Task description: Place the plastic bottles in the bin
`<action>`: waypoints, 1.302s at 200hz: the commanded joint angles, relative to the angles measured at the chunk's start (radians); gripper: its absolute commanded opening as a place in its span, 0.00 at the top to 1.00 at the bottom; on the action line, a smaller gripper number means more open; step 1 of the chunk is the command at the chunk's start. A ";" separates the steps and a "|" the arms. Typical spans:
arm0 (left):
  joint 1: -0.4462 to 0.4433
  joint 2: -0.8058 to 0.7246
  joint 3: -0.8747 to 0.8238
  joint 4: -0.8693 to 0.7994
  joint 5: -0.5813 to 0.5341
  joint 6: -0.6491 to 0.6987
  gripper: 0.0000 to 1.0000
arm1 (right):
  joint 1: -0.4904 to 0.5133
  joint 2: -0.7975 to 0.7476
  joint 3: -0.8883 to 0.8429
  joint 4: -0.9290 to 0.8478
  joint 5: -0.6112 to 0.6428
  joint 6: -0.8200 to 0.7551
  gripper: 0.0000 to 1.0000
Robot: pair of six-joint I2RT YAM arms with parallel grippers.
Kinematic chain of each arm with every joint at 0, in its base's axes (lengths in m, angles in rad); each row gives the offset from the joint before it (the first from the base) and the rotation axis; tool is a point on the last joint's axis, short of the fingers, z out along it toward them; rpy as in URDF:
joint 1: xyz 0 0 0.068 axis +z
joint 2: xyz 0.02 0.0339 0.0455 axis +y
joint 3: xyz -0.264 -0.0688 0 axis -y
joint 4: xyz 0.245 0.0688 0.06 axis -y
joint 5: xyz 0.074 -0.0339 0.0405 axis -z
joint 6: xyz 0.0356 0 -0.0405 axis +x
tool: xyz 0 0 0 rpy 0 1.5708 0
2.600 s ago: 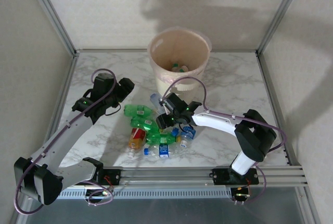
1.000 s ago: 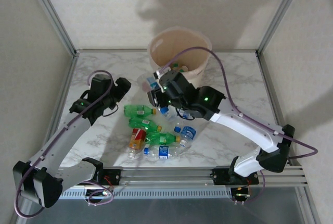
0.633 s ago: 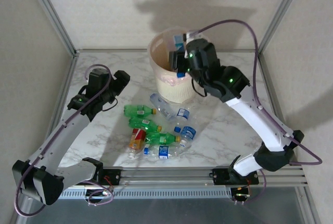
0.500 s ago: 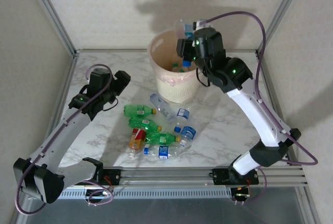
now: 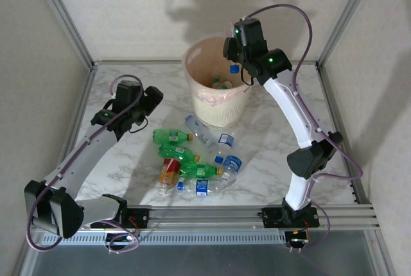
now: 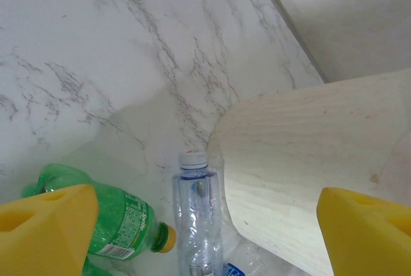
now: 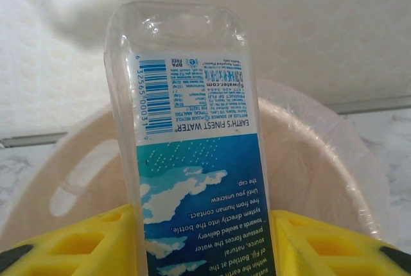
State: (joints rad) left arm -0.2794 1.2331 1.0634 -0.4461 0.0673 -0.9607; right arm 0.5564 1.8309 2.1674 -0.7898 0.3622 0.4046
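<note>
Nearest the arm bases, the loose plastic bottles lie in a heap on the marble table, green, clear and one red-labelled. Just beyond them the left gripper hovers with jaws spread wide and nothing between them. Its wrist view looks down on a green bottle and a clear one beside the bin's wall (the clear one cut off at the lower edge). Farther back stands the bin, a few bottles dimly visible inside. Over its far-right rim the right gripper pinches a blue-labelled bottle, base up, its neck pointing down into the bin.
</note>
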 commanded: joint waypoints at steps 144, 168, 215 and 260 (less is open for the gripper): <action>-0.013 -0.046 -0.038 0.011 0.064 0.057 0.21 | 0.054 -0.254 -0.150 0.137 -0.141 -0.034 0.16; -0.085 -0.062 -0.042 -0.066 0.033 0.088 0.22 | 0.122 -0.313 -0.221 0.156 -0.127 -0.052 0.16; -0.223 -0.156 -0.140 -0.218 -0.032 0.058 0.24 | 0.167 -0.385 -0.336 0.168 -0.100 -0.017 0.16; -0.368 -0.258 -0.250 -0.337 -0.028 -0.056 0.23 | 0.168 -0.469 -0.458 0.183 -0.063 0.001 0.14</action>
State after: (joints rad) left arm -0.5789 1.0142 0.8555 -0.6727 0.0566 -0.9379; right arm 0.7181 1.4384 1.7596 -0.6399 0.2611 0.3897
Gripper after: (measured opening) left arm 0.767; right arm 0.849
